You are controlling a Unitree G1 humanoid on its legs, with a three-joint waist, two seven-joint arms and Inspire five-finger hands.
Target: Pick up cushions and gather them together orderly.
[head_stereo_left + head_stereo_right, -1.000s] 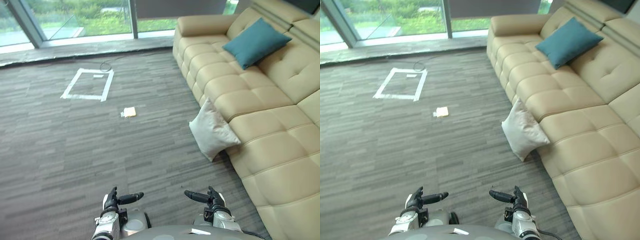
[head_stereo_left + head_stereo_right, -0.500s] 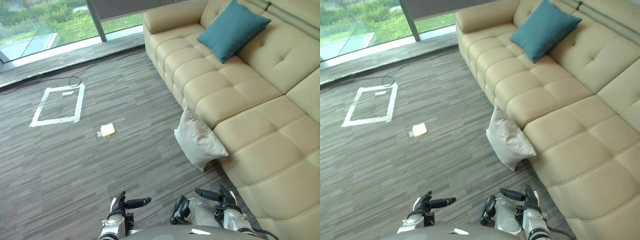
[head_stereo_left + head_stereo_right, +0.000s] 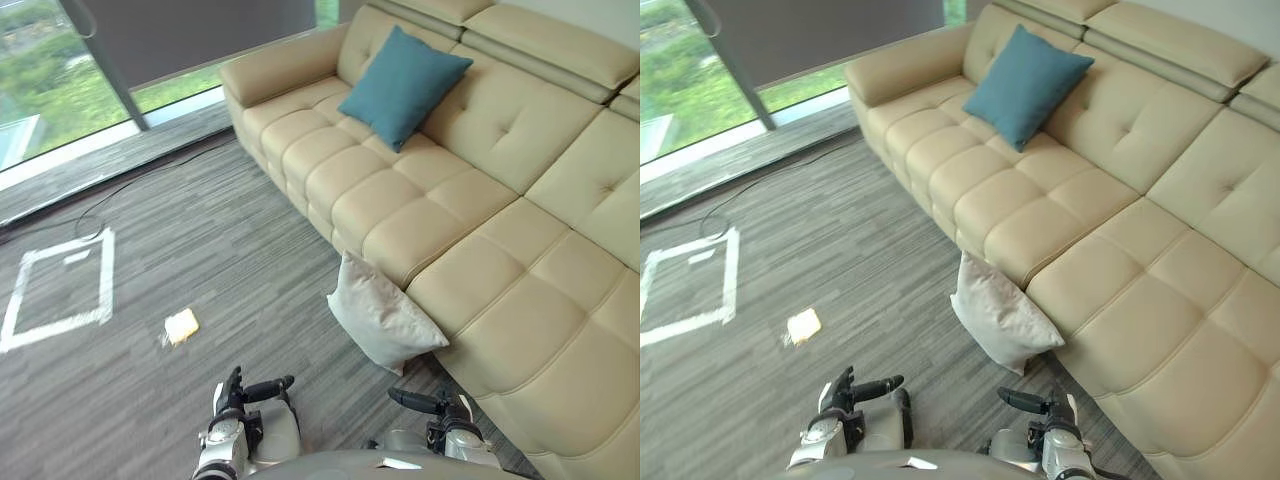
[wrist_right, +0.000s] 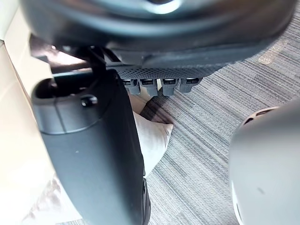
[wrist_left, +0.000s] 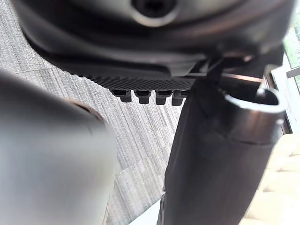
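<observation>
A white cushion [image 3: 385, 320] is seen on the carpet [image 3: 200, 230], propped against the front of the beige sofa [image 3: 520, 250] — a teal cushion [image 3: 403, 85] is leaned on the backrest farther along, well apart from it. The left hand [image 3: 232, 400] and right hand [image 3: 440, 408] are held low — fingers relaxed, thumbs stretched out, nothing held.

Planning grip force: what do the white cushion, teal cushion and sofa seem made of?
White cushion: matte fabric, soft creases. Teal cushion: matte cloth, likely woven. Sofa: leather or imitation, smooth with slight sheen, stitched panels.
</observation>
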